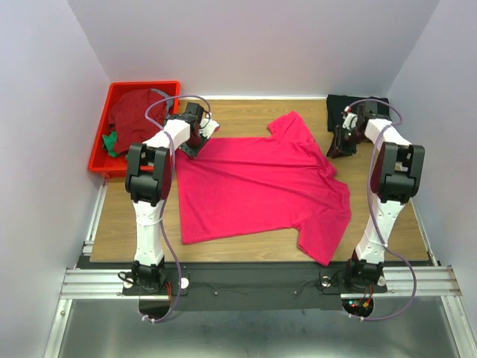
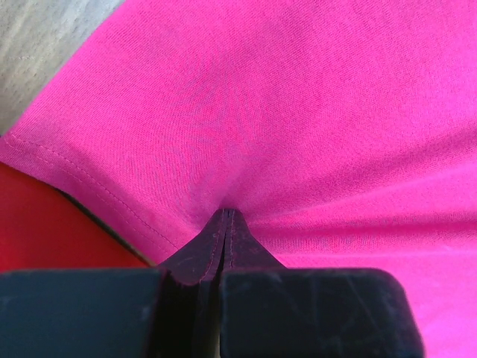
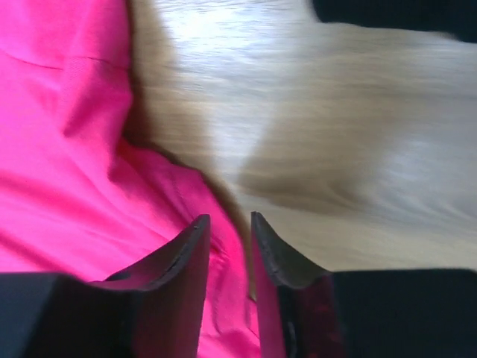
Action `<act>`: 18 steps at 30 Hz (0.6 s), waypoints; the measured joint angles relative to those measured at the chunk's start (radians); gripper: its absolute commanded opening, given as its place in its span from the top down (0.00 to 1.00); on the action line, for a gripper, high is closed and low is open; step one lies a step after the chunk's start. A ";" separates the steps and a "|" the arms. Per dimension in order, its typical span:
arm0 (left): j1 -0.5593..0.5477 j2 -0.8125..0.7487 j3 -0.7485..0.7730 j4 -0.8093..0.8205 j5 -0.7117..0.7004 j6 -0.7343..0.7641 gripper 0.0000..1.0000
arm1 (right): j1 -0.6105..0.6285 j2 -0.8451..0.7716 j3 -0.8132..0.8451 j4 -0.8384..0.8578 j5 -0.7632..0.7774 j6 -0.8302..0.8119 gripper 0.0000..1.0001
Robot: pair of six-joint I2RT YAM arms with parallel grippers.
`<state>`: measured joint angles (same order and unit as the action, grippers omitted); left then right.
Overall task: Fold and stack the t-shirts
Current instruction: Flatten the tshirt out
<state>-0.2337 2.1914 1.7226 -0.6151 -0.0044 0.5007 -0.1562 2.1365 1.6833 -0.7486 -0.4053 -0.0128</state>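
Wrist cameras show left end effector (image 2: 225,214) clamping bright pink cloth t-shirt (image 1: 253,186); right end effector (image 3: 229,221) parted at its edge.

Left arm (image 1: 151,175) reaches forward with the wrist pitched down. The left gripper (image 2: 225,215) has its fingers (image 2: 197,257) pressed together, pinching a fold of the pink t-shirt (image 2: 298,112). Right arm (image 1: 393,173) reaches forward likewise. The right gripper (image 3: 229,222) has its fingers (image 3: 182,250) standing slightly apart, with a narrow gap between them.

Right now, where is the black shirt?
In the top view, the black cloth t-shirt lies at the wooden table's far right corner, just behind the right arm's fingers, right of the spread bright pink t-shirt.
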 measured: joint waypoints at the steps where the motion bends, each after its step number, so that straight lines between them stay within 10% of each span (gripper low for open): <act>1: 0.000 0.002 0.003 -0.002 -0.001 0.000 1.00 | 0.000 0.011 0.004 0.000 -0.021 0.008 0.60; 8: 0.000 0.020 0.032 -0.023 -0.007 0.000 1.00 | 0.008 0.105 0.077 -0.001 -0.146 0.047 0.62; 13: 0.000 0.026 0.041 -0.030 -0.008 0.000 1.00 | 0.020 0.135 0.101 0.003 -0.174 0.056 1.00; 18: 0.000 0.026 0.041 -0.029 -0.009 0.000 1.00 | 0.021 0.140 0.106 0.001 -0.155 0.055 0.99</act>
<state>-0.2337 2.2169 1.7634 -0.6445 -0.0135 0.5007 -0.1349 2.2768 1.7889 -0.7479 -0.5606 0.0418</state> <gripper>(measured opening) 0.072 0.015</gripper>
